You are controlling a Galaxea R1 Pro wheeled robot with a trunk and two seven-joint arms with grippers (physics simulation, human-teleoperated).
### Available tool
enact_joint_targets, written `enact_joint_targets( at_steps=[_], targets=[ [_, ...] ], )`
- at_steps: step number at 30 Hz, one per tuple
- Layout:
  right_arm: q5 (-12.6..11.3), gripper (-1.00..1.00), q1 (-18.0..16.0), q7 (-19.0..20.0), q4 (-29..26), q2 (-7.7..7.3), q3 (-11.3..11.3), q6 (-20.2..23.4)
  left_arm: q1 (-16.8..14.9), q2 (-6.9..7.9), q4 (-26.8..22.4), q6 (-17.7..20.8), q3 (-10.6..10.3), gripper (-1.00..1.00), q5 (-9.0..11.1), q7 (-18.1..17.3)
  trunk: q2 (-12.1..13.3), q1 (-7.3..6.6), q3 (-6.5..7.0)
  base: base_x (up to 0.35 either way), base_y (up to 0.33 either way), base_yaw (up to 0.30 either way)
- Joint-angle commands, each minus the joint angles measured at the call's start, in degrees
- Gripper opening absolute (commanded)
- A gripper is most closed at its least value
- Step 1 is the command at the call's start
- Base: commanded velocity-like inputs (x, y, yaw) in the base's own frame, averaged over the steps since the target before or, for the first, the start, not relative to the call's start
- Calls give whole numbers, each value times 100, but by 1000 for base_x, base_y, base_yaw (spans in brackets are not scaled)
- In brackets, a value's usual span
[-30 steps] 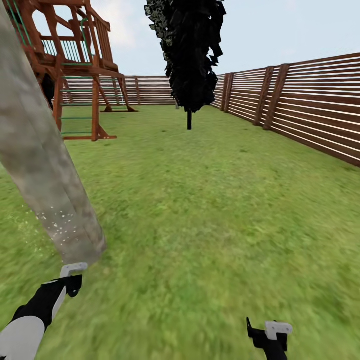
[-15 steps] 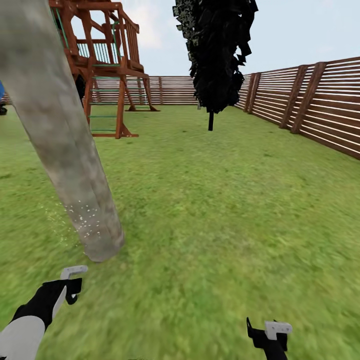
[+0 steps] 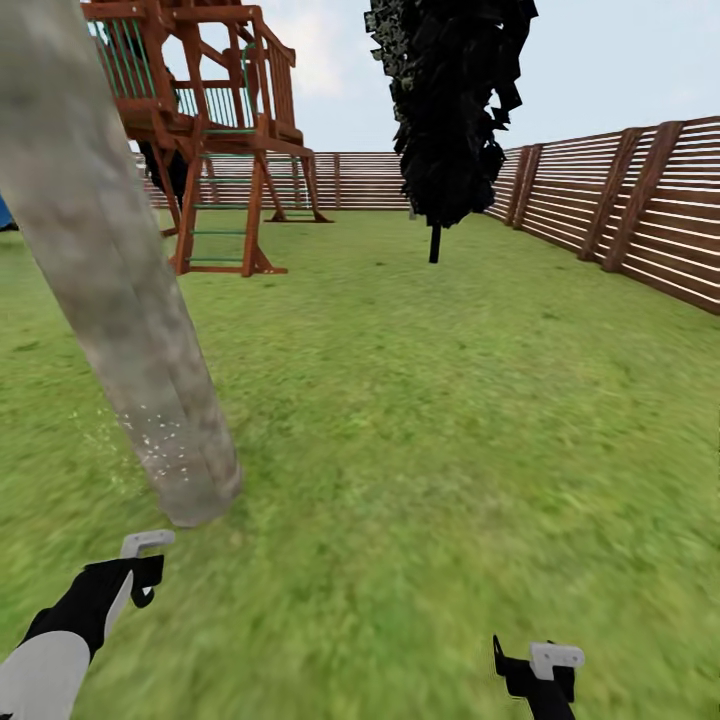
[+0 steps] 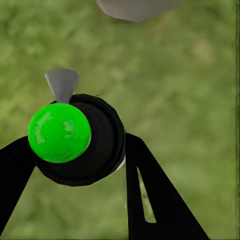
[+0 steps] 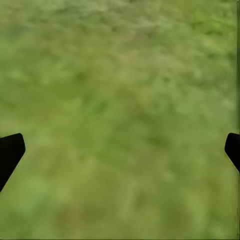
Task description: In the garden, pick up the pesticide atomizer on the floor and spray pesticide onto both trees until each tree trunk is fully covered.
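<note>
speckled grey-brown tree trunk (image 3: pixel 120 300), leaning on grass (image 3: pixel 450 420)

tree trunk (image 3: pixel 110 290) top perhaps cropped

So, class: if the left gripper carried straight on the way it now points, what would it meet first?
Probably the grass. The left gripper, shut on the atomizer, looks down at lawn, with the tree trunk base at the far edge of view. Depth is unclear.

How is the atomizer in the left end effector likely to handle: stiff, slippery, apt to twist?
The atomizer looks rigid: its round black body and green ball cap hold their shape between the fingers. Its curved sides could probably let it rotate or slip. It seems light, held by the left end effector alone.
</note>
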Motion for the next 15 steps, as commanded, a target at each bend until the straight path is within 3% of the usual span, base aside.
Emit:
enact_joint_targets(
  at_steps=[1,10,15],
  targets=[
    [0,100,0,0,0,0,0,0,0,-1,0,-2,-1,-100,-2,0,0,0,0,187,-235,0],
    [1,100,-2,0,0,0,3,0,0,-4,-1,-21,7,-100,21,0,0,0,0,213,-212,231],
    [-1,100,-2,0,-1,0,4,0,0,-11,5,-22,4,-100,30,0,0,0,0,137,-246,23]
  ],
)
